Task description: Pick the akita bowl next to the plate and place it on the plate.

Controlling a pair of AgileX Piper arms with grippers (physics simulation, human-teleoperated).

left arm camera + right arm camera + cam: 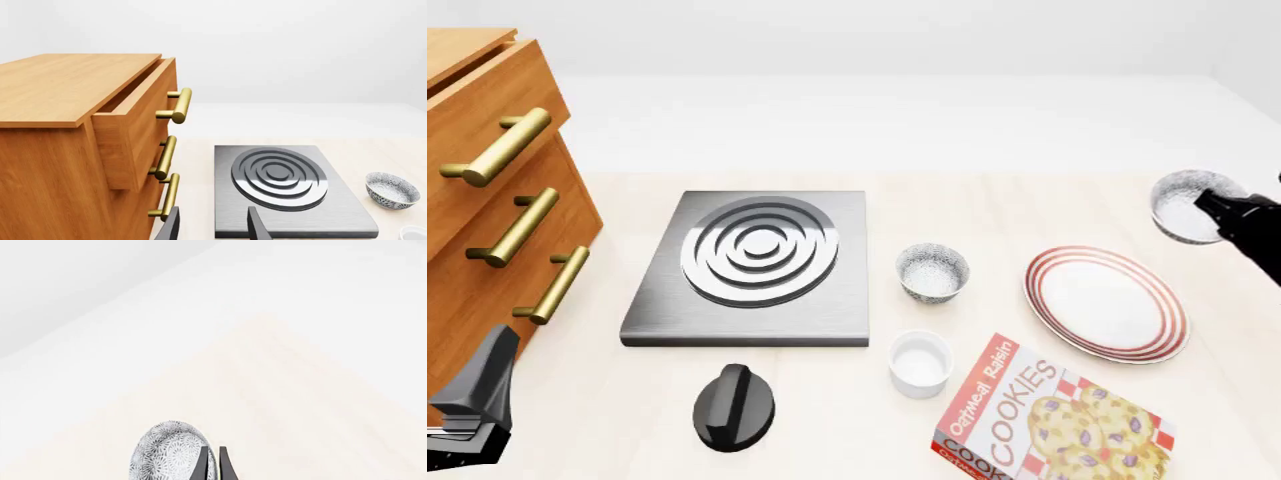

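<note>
My right gripper [1210, 205] is shut on the rim of a grey-and-white speckled akita bowl [1185, 207], which hangs tilted beyond the far right side of the plate [1105, 303]. The right wrist view shows the bowl's [168, 454] patterned inside, with the right gripper [213, 466] pinching its wall. The plate is white with red rings and has nothing on it. A second, matching bowl [933, 271] stands between the stove and the plate, and it also shows in the left wrist view [392, 190]. My left gripper [213, 227] is open and holds nothing, low at the front left [478, 400].
A wooden drawer cabinet [487, 200] with brass handles stands at the left, its top drawer [133, 125] pulled partly out. A grey stove plate [754, 265] lies mid-table with a black knob [734, 405] in front. A white cup [920, 362] and a cookies box [1054, 420] sit near the front.
</note>
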